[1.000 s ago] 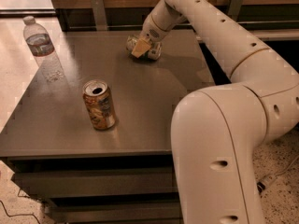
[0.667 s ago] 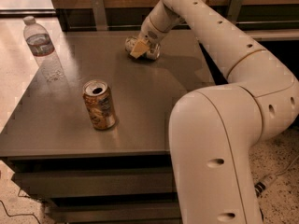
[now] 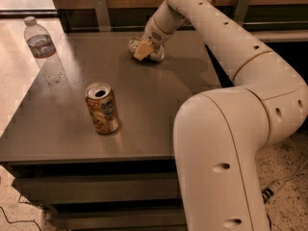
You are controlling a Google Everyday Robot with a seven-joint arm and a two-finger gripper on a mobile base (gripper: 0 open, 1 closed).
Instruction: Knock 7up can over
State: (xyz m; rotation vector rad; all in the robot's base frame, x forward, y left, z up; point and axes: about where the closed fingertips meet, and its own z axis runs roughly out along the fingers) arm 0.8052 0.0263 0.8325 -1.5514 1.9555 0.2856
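Observation:
The 7up can (image 3: pixel 157 55), whitish-silver, sits at the far middle of the dark table (image 3: pixel 154 109) and seems to lie on its side, its ends showing left and right of the gripper. My gripper (image 3: pixel 143 49) is down at the can, touching or just in front of it, and hides its middle. The white arm reaches in from the right and over the back of the table.
An orange-gold can (image 3: pixel 102 108) with an open top stands upright at the front left of the table. A clear plastic water bottle (image 3: pixel 44 49) stands at the far left edge. A wooden wall with metal brackets runs behind the table. My arm's large lower link (image 3: pixel 221 162) fills the front right.
The arm's big lower link has shifted slightly left. The gripper and the 7up can stay at almost the same spot.

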